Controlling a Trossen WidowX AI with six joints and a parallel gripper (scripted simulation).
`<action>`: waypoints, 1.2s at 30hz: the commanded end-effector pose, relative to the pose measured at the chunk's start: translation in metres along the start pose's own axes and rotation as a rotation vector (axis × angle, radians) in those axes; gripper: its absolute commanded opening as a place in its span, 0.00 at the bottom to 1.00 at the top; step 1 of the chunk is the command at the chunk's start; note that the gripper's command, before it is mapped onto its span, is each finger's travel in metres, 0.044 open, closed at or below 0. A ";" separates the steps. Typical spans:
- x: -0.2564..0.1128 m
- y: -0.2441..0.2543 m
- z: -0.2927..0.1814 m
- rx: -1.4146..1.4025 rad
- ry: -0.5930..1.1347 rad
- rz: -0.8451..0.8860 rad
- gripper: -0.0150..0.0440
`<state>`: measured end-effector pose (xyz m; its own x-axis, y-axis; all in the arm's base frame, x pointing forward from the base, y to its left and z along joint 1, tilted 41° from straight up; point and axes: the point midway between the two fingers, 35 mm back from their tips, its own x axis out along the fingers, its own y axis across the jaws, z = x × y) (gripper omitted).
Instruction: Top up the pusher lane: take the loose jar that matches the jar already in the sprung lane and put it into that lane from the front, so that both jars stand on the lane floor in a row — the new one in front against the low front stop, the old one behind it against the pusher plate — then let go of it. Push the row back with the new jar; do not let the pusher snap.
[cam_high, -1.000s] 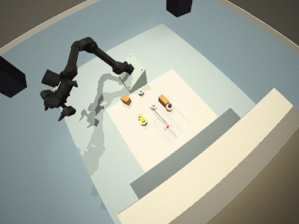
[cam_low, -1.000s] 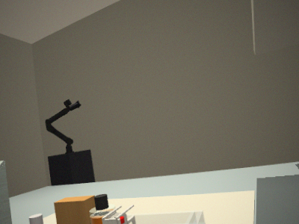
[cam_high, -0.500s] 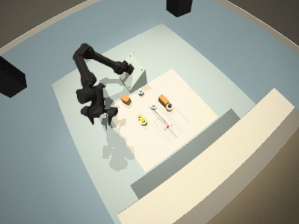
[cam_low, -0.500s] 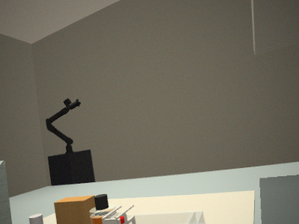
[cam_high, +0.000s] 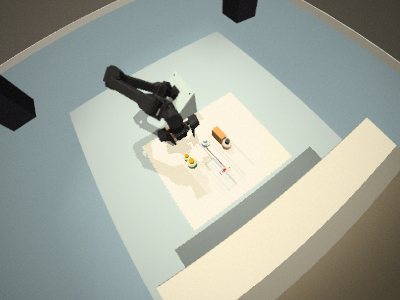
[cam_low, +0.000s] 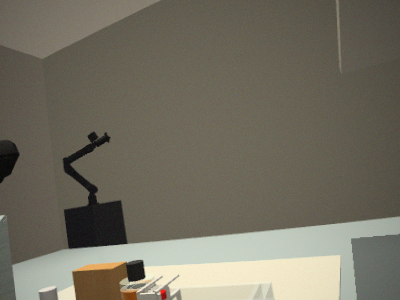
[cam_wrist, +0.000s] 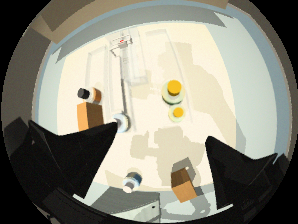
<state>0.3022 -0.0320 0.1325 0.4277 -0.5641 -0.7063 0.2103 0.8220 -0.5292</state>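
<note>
My gripper (cam_high: 184, 139) (cam_wrist: 164, 134) is open and empty, pointing down above the arm-side part of the mat. In the wrist view a loose white-capped jar with a blue band (cam_wrist: 132, 181) appears upright near the lower edge; in the top view the gripper hides it. A similar pale jar (cam_high: 205, 143) (cam_wrist: 120, 122) stands at the arm-side end of the sprung lane, close to the left fingertip in the wrist view. A thin dark rod (cam_high: 215, 156) (cam_wrist: 122, 90) runs behind it to a red mark (cam_high: 224, 170) (cam_wrist: 121, 41). The front stop and pusher plate are too small to tell.
Two yellow-capped jars (cam_high: 191, 162) (cam_wrist: 173, 90) stand to one side. A black-capped jar (cam_high: 227, 143) (cam_low: 135, 270) (cam_wrist: 84, 93) stands by an orange block (cam_high: 219, 134) (cam_low: 100, 282) (cam_wrist: 90, 117). Another brown block (cam_wrist: 183, 185) lies near the loose jar. Clear lane walls rise nearby.
</note>
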 end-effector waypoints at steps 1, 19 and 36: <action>0.005 0.039 -0.063 -0.106 0.179 0.022 1.00; -0.003 0.053 -0.158 -0.266 0.415 -0.075 1.00; 0.038 0.047 -0.177 -0.266 0.415 -0.077 1.00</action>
<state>0.1729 -0.0251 0.0013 0.0252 -0.6459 -0.7630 -0.0186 0.7628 -0.6463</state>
